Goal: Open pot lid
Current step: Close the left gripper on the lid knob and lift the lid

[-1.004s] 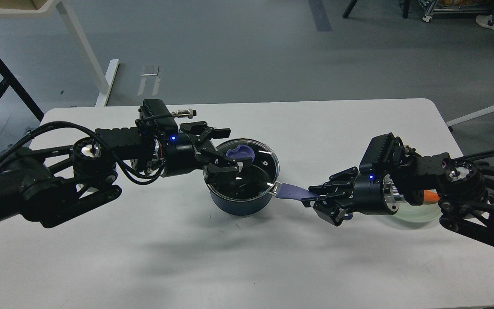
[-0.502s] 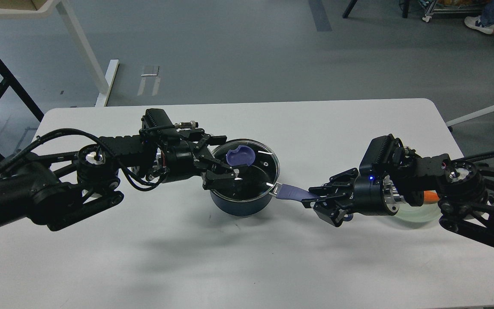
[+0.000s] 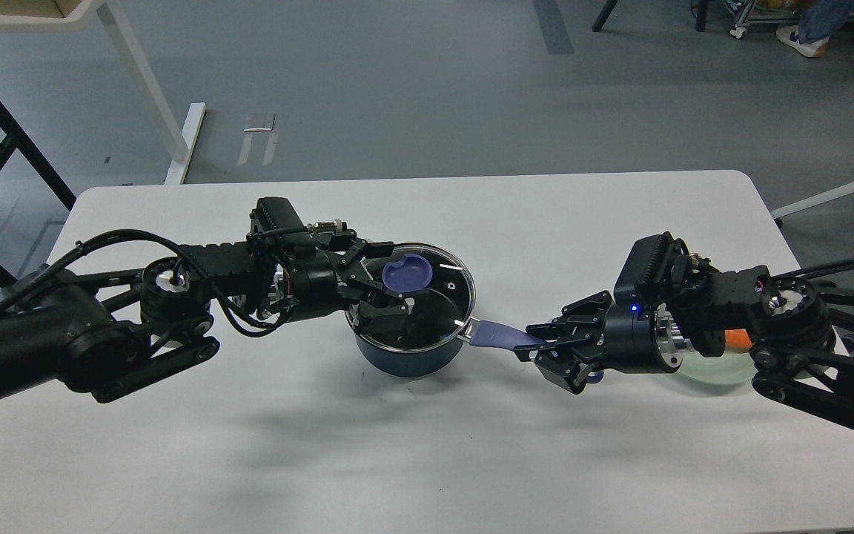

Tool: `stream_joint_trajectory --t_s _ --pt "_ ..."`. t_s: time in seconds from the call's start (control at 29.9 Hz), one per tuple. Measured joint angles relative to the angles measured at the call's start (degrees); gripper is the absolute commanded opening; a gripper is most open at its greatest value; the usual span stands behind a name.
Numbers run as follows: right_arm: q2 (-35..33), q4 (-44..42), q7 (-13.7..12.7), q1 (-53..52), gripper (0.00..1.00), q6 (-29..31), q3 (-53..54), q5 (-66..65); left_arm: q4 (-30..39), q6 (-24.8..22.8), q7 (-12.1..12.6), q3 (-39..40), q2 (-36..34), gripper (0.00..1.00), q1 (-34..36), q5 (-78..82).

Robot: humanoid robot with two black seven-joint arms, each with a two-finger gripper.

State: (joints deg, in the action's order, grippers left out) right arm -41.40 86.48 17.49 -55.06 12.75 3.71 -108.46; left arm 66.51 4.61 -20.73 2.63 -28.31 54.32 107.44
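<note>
One pot (image 3: 408,348) sits mid-table (image 3: 323,460), somewhat toward the far edge, its glass lid (image 3: 427,297) seated on the rim; right gripper (image 3: 545,354) is clamped on the pot's blue handle (image 3: 500,338), judged to be bracing the pot so it won't slide when the lid comes up. Left gripper (image 3: 381,285) has its fingers spread over the lid with the blue knob (image 3: 406,273) just beside them, not yet pinched — judged as lining up for the lift. Count: one pot, one lid, one knob, one handle, plus one pale plate (image 3: 716,371) near the right edge behind the right arm
</note>
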Motion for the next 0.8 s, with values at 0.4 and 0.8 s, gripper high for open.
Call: stream_joint_trajectory --t_s 0.4,0.8 --pt "0.06 -0.18 0.03 -0.12 0.24 0.00 0.00 0.00 -0.06 -0.26 -0.23 -0.63 -0.24 0.45 0.25 -0.27" --pt "0.02 -0.70 0.03 0.23 0.25 -0.04 0.08 0.26 0.86 -0.21 -0.98 -0.96 -2.78 0.43 2.74 -1.44"
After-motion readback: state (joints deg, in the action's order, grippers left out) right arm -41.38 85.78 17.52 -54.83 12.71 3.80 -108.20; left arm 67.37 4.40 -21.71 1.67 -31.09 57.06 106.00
